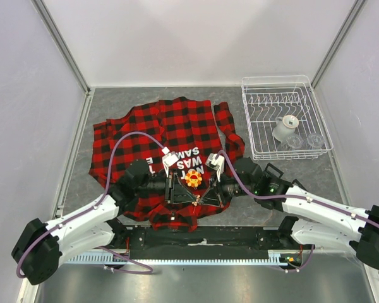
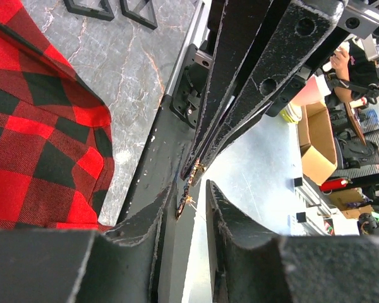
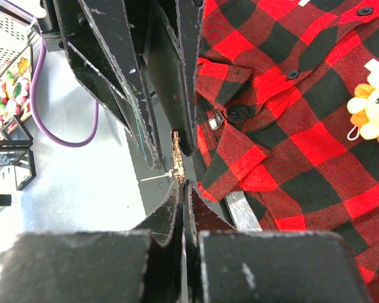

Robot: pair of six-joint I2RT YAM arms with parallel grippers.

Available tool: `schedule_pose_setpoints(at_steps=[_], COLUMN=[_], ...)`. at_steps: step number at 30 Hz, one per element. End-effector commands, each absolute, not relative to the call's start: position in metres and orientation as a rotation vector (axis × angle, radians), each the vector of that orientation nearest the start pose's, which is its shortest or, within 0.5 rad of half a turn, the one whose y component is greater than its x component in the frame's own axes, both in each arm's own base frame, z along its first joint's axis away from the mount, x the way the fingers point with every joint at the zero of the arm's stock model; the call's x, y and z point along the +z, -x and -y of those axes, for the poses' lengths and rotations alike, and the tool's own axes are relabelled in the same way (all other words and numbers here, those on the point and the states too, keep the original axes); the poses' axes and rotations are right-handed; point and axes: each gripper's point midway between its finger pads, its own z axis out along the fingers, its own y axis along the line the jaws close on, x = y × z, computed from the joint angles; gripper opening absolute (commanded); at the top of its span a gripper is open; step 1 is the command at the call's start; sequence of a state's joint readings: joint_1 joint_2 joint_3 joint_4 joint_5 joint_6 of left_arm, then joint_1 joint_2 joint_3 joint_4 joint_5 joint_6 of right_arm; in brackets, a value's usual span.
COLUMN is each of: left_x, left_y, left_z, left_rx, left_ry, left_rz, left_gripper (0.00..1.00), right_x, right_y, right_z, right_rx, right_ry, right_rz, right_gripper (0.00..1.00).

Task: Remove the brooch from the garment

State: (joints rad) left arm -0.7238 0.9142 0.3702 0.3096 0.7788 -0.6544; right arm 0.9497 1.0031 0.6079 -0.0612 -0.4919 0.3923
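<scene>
The red-and-black plaid garment point(image 1: 164, 126) lies flat on the grey table. The yellow-orange flower brooch point(image 1: 193, 178) sits on it below the white lettering, and it also shows in the right wrist view point(image 3: 372, 113). Both grippers meet tip to tip in the air over the shirt's collar end, just below the brooch. My right gripper point(image 1: 205, 199) point(image 3: 183, 186) is shut on a small gold metal pin piece point(image 3: 177, 169) with a thin needle sticking out. My left gripper point(image 1: 188, 199) point(image 2: 192, 189) has its jaws slightly apart, with the same gold piece point(image 2: 188, 202) at the tip of its left finger.
A white wire dish rack point(image 1: 249, 120) holding a white cup and clear glasses stands at the back right. The black base rail point(image 1: 196, 237) runs along the near edge under the arms. White walls close in the left, right and far sides.
</scene>
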Motion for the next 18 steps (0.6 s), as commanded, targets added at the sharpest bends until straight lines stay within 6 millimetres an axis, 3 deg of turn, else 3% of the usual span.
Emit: schedule_pose_setpoints(at_steps=[1,12,16,18], left_x=[0.1822,0.1808,0.1864,0.1891], left_y=[-0.1052,-0.1073,-0.1094,-0.1122], left_z=[0.2818,0.2807,0.2801,0.2808], left_rx=[-1.635,-1.629,-1.626,-1.625], left_ry=[-0.708,-0.706,-0.693,-0.667], left_rz=[-1.920,-1.929,-1.912,-1.917], left_gripper=[0.30,0.17,0.02,0.02], right_x=[0.1730,0.1736,0.1748,0.1731], right_y=[-0.1033,-0.1031,-0.1048,-0.1101], right_z=[-0.3076,-0.3063,-0.3067,-0.3064], right_rx=[1.294,1.293,1.290,1.267], right_ry=[0.940,0.939,0.921,0.880], right_rz=[-1.979,-1.974,-1.979,-2.003], right_gripper=[0.00,0.00,0.00,0.20])
